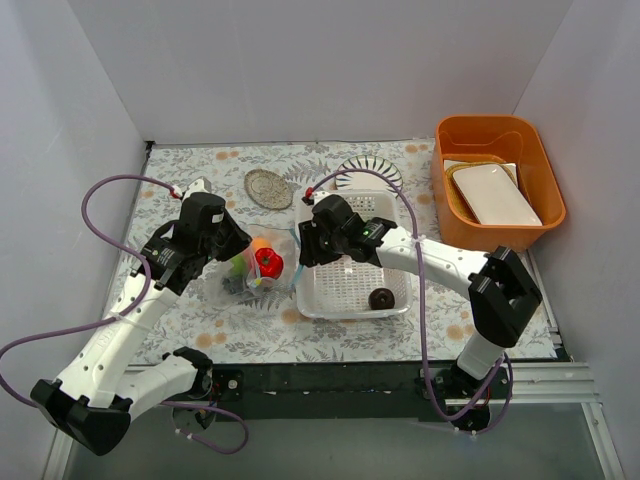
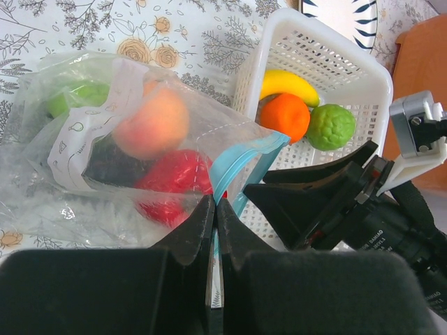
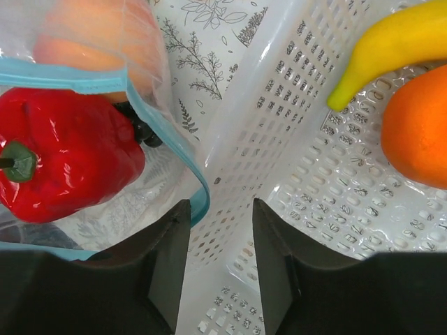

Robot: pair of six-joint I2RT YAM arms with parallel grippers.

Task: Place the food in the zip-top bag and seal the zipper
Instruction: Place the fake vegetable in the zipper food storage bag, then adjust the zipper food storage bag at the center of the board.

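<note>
Kept the left gripper (image 2: 215,209) shut and empty above the bag, just beside the basket (image 2: 328,63). Held the right gripper (image 3: 220,209) spread. Probably needed a wide mouth for the banana (image 3: 391,49).

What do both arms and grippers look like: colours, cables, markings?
The left arm and right arm have white link shells with black joints. A thin purple cable loops along each, red-tipped near the wrist. The left gripper and right gripper have black, tapered, wedge-shaped fingers.
</note>
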